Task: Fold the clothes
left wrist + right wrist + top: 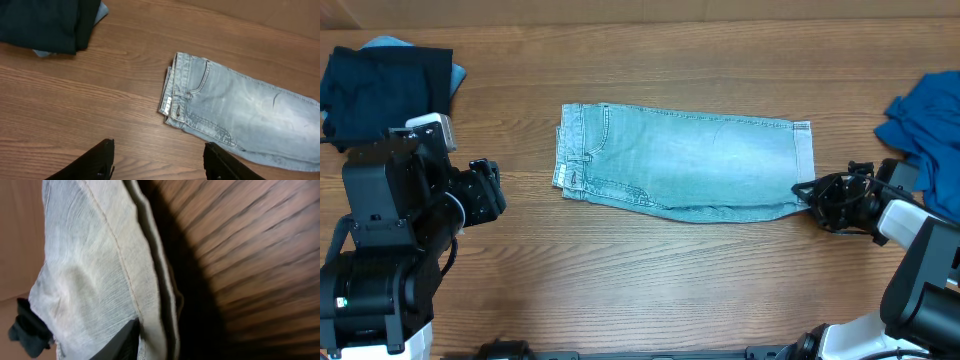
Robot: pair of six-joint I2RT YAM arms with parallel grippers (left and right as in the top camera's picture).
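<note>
Pale denim shorts (pixel 680 165) lie flat in the middle of the table, folded in half lengthwise, waistband to the left and hems to the right. My right gripper (pixel 808 193) is at the lower right hem corner and is part open around it. In the right wrist view the hem (pixel 90 270) runs down the middle, with bare wood to its right, with one dark finger on top of the cloth at my gripper (pixel 147 342); the other finger is hidden. My left gripper (pixel 490 190) is open and empty over bare wood, left of the waistband. The left wrist view shows its fingers (pixel 159 150) apart and the shorts (pixel 240 110) ahead to the right.
A dark navy garment (pixel 385 85) lies at the back left corner on a light blue piece; it also shows in the left wrist view (pixel 45 22). A royal-blue garment (pixel 930 115) lies bunched at the right edge, behind my right arm.
</note>
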